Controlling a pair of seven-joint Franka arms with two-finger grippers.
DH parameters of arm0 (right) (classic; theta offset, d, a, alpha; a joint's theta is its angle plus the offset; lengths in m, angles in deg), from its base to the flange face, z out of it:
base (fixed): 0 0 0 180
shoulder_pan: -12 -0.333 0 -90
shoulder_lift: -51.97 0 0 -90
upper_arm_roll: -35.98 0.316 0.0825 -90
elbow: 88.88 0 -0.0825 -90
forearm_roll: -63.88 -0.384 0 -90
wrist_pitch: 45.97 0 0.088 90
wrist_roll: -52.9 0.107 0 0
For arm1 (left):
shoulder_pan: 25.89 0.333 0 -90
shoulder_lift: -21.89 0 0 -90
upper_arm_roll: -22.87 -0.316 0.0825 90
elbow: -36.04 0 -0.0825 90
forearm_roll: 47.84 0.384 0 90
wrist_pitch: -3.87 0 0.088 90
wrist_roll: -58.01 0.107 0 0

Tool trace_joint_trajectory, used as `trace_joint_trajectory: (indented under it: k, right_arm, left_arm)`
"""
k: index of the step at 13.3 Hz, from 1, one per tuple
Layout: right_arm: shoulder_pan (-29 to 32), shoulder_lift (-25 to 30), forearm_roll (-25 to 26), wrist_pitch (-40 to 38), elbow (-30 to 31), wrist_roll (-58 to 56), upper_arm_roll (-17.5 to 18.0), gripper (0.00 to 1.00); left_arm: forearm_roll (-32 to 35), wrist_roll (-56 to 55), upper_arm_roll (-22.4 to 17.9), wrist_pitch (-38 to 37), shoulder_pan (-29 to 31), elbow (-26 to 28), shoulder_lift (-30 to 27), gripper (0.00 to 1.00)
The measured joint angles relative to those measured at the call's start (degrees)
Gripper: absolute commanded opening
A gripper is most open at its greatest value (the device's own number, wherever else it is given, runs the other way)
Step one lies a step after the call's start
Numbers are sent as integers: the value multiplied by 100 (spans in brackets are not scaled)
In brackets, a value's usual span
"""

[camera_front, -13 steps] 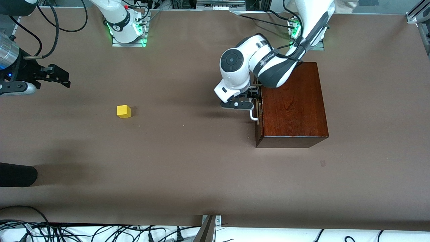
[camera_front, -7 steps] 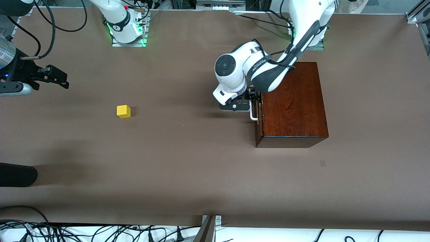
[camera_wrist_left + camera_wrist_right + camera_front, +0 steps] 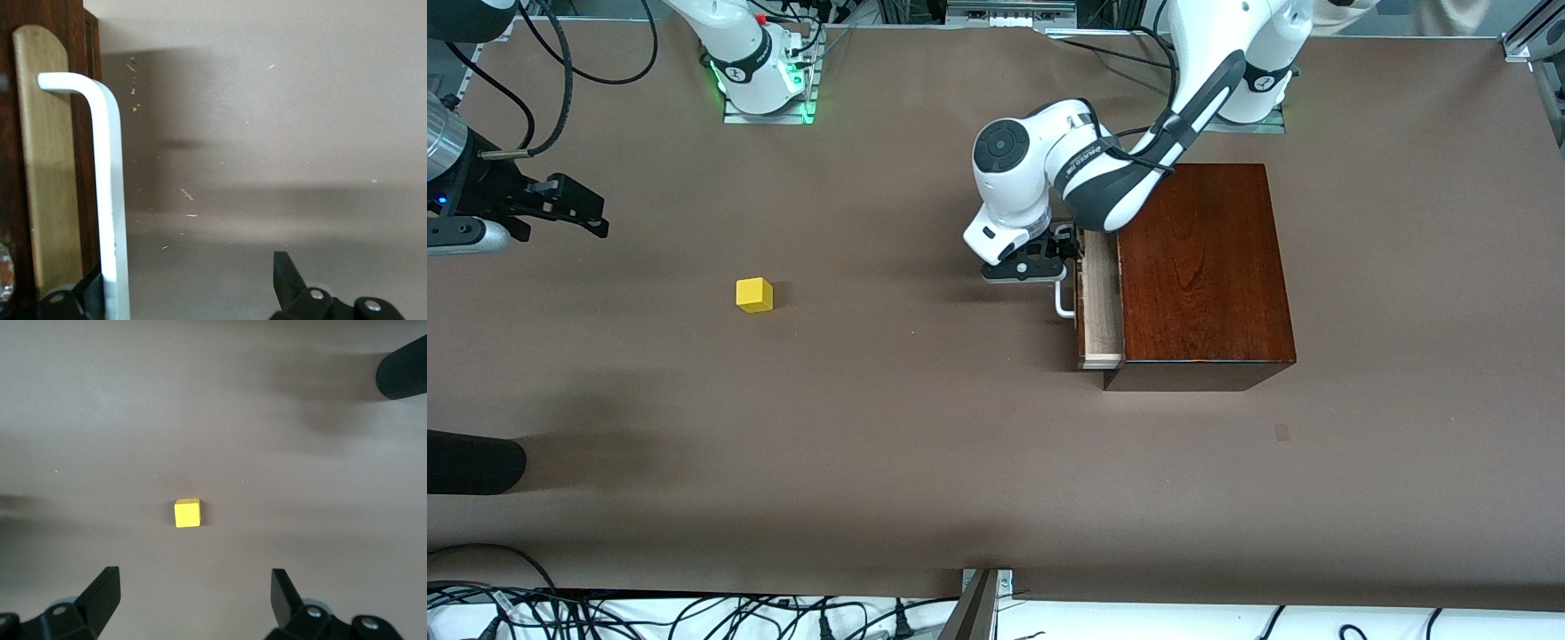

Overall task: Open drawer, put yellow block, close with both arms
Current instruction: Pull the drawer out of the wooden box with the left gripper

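Observation:
The dark mahogany box point(image 3: 1205, 267) stands at the left arm's end of the table. Its drawer point(image 3: 1100, 302) is pulled out a little, and the pale wood tray shows. The white U-shaped handle point(image 3: 1063, 302) is on the drawer front, which faces the right arm's end. My left gripper point(image 3: 1049, 258) is open at the handle point(image 3: 110, 200), which lies against one finger point(image 3: 70, 300); the other finger point(image 3: 287, 280) is well apart. The yellow block point(image 3: 754, 294) sits on the table toward the right arm's end. My right gripper point(image 3: 587, 213) is open and empty, up in the air, with the block point(image 3: 187, 513) in its wrist view.
A dark rounded object point(image 3: 471, 462) lies at the table edge on the right arm's end, nearer the front camera than the block, and also shows in the right wrist view point(image 3: 403, 373). Cables point(image 3: 694, 613) run along the near edge.
My left gripper has moved toward the right arm's end with the handle, and the drawer has slid partly out of the box. The right gripper has barely shifted.

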Motion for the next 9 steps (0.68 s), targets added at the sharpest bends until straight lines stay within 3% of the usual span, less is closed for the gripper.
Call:
trace_joint_trajectory:
  k: [9]
  right_arm:
    - [1,-6,0,-8,0,0,-45,100]
  left_arm:
    - [-342,-217,32,488,-601,-1060,473,100]
